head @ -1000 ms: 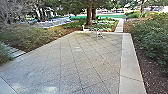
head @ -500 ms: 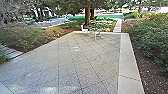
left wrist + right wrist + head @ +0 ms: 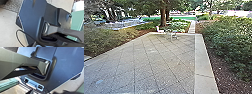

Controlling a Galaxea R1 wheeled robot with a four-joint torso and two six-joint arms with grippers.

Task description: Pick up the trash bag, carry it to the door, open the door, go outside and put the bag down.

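Turning slightly clockwise since the earlier frames, the robot is bringing more of the dense, leafy shrubs (image 3: 234, 45) into view at 2 o'clock, while the pale steps (image 3: 86, 58) are slipping off at 10 o'clock. Ahead, the patio (image 3: 141, 65) is showing a speckled, pebbly surface scored by diagonal joints. A smooth, pale border (image 3: 204, 80) is running along it at 1 o'clock, beside coarse brown mulch (image 3: 224, 72). At 12 o'clock, a small table (image 3: 171, 32) is standing near the far edge. Whether either gripper is opening, closing or holding anything cannot be told, nor where the bag is resting.
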